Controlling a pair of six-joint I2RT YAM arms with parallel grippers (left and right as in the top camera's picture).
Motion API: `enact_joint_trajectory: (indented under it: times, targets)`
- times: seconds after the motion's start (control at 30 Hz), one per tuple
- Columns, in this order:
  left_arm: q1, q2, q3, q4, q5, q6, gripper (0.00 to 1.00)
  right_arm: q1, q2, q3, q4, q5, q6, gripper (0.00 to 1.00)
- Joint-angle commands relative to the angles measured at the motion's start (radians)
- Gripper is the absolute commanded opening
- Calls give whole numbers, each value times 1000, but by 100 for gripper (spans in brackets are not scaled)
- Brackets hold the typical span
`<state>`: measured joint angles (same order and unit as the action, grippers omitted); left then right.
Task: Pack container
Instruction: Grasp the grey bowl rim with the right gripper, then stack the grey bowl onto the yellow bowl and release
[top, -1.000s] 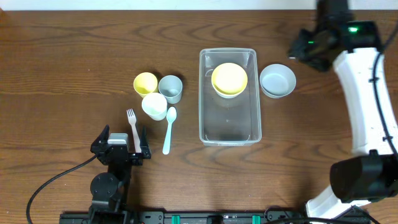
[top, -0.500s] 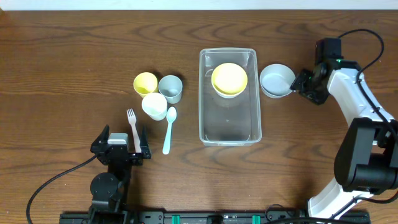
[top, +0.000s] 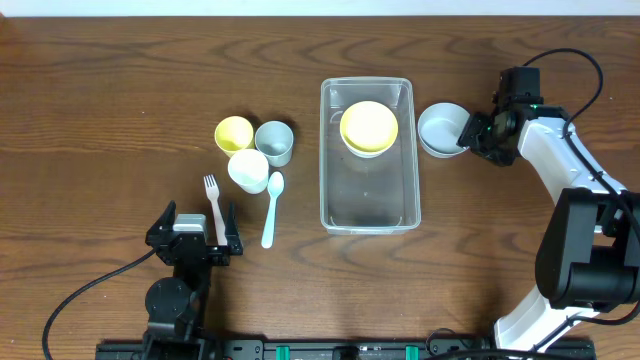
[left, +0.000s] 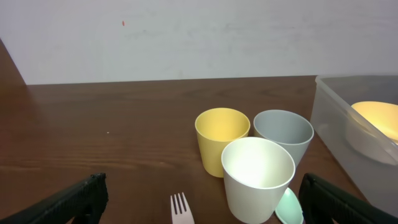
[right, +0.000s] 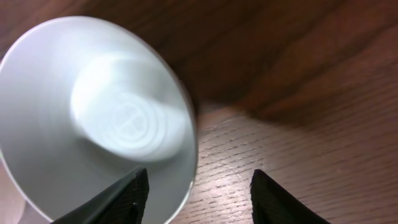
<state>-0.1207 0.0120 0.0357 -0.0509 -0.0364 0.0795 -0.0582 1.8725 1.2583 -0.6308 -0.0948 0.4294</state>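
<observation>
Right hand (top: 470, 135) is open with the grey bowl (top: 443, 128) rim between its fingers. Seat deeper, close squarely, then lift toward the container (top: 370, 195).

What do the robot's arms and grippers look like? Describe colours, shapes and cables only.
The right arm has white rounded shells, black joints and a looping cable in black. The left arm is all black, with a black trailing cable. Both the left gripper and right gripper have black, blocky fingers.
</observation>
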Motion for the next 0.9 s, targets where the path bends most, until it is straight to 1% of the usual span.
enact_joint_trajectory:
  times: [0.0, 0.17, 0.4, 0.47, 0.53, 0.63, 0.7, 0.87]
  targets:
    - [-3, -6, -31, -19, -7, 10, 98, 14, -4, 8, 1, -19, -23, 52]
    - [-3, -6, -31, -19, -7, 10, 98, 32, 6, 7, 6, 36, -11, 44]
    - [-3, -6, -31, -19, -7, 10, 98, 45, 69, 1, 0, 39, 31, 42]
    - [-3, -6, -31, -19, -7, 10, 98, 45, 88, 1, 0, 39, 45, 36]
    - [-3, -6, -31, -19, -7, 10, 98, 45, 90, 2, 4, 39, 45, 20]
    - [-3, -6, -31, -19, -7, 10, 98, 45, 63, 15, 3, 39, 45, 6]
    - [-3, -6, -31, -19, -7, 10, 98, 45, 20, 36, -5, 39, 45, 1]
    - [-3, -6, -31, -19, -7, 10, 98, 56, -146, 133, -86, 35, 45, 1]
